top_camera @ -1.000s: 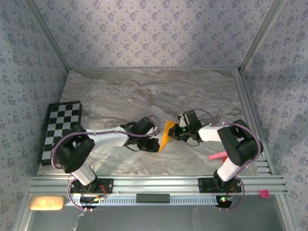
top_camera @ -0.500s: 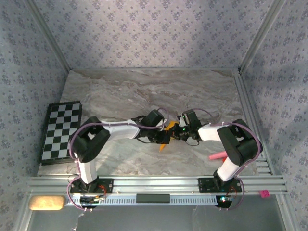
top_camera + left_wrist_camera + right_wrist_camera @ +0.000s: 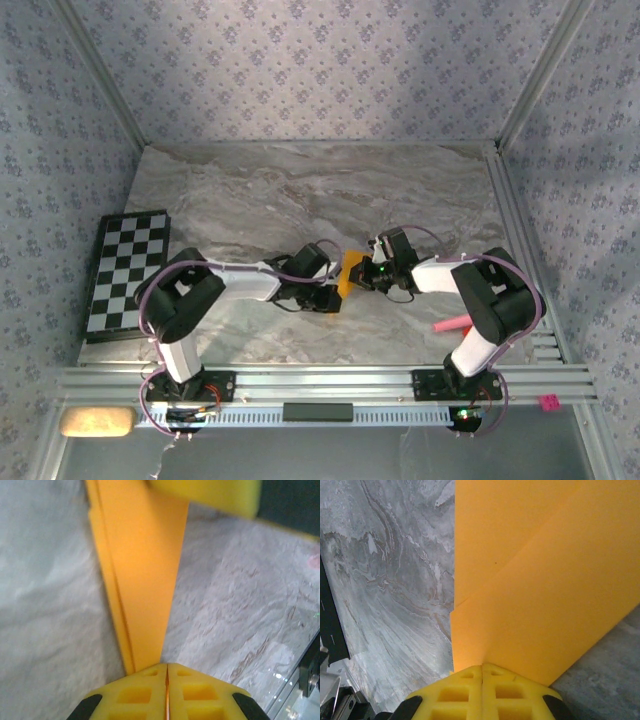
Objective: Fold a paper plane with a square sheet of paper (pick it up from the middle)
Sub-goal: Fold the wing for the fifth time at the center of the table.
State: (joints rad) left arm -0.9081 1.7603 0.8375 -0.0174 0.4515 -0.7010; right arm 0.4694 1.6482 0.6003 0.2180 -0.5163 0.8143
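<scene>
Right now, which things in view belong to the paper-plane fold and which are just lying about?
In the job: folded orange paper, pinched by the right gripper, shut on it.
Lying about: chequered board, pink stick, tan pad by the near rail.

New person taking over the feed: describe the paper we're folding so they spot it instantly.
On the marble table, look where the left gripper and right gripper meet. Pinched by the right gripper is the folded orange-yellow paper. It is thin and orange, unlike the pink stick beside the right arm and the black-and-white chequered board far left.
</scene>
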